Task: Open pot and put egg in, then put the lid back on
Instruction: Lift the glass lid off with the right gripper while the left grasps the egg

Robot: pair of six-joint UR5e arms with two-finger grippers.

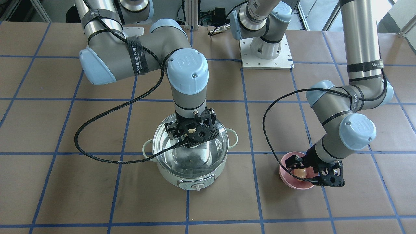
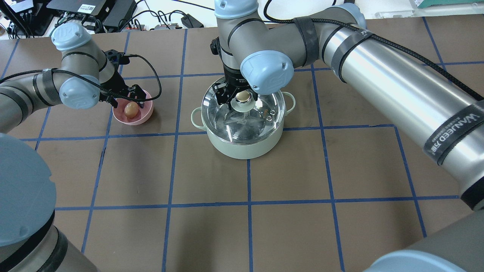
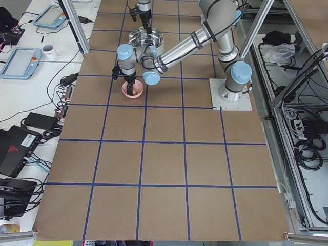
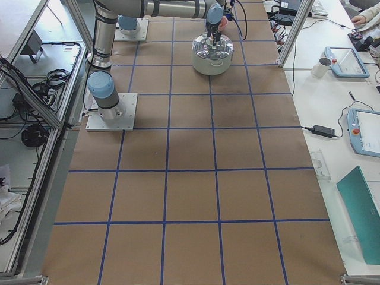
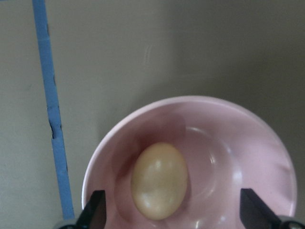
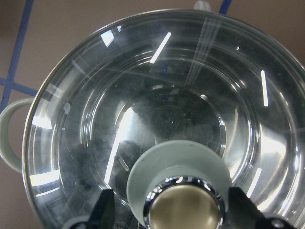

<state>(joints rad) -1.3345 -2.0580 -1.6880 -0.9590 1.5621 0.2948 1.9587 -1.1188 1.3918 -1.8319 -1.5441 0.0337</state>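
Note:
The pale green pot (image 2: 242,145) stands mid-table with the glass lid (image 2: 261,113) resting on it. My right gripper (image 2: 234,96) is lowered over the lid's beige knob (image 2: 243,97). In the right wrist view its fingers (image 6: 102,210) stand on either side of the knob (image 6: 183,210), open and apart from it. The light-brown egg (image 2: 131,109) lies in a pink bowl (image 2: 145,113). My left gripper (image 2: 127,101) hangs open just above the bowl, its fingertips (image 5: 95,207) wide on both sides of the egg (image 5: 159,180), not touching it.
The brown table has a blue tape grid (image 2: 172,170). The pot's control knob (image 1: 196,187) faces the operators' side. The arm bases (image 1: 266,53) stand at the robot's edge. Cables and electronics (image 2: 94,11) lie beyond the table's far edge.

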